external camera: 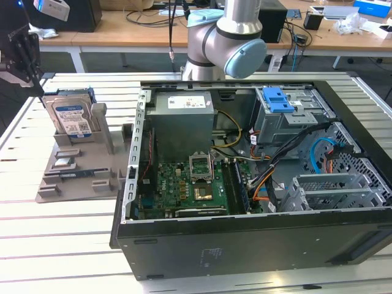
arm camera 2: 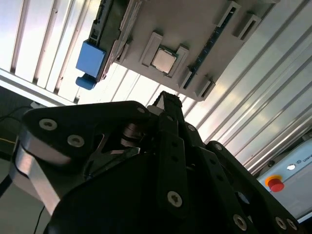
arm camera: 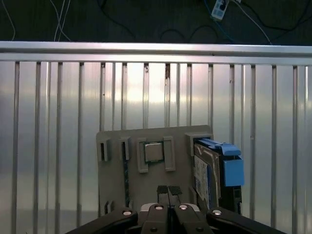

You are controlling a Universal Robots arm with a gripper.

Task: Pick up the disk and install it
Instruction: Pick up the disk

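I think the job has hardly begun. The disk (external camera: 70, 116) stands up on its edge in a slot of the grey holder (external camera: 101, 125). The holder sits on the worktop (external camera: 61, 245), close to the worktop's edge at the exterior view's left. Only that slot holds the disk up. Nothing else touches it.

In the first wrist view my fingers (arm camera: 162, 191) are pressed together, and there is nothing between them. They hang high over the holder's outer edge, at the exterior view's left. A small square chip (arm camera: 154, 152) lies in the holder, and that is the thing closest to my fingers. The disk, with its blue rail, is off to one side of them and apart from them. So I am near the disk, but I am not touching it.

The big computer case (external camera: 245, 239) lies open on the worktop, just beside the holder, toward the exterior view's right. Deep inside it, near its far corner, is a grey drive cage (external camera: 294, 119) with a blue latch (external camera: 277, 99) on top. The empty metal drive bay at the case's near right looks to me like the home for the disk. The disk is well apart from it.

So nothing is done yet. The disk is not picked up, and it is not in the case. Both parts of the job are left.
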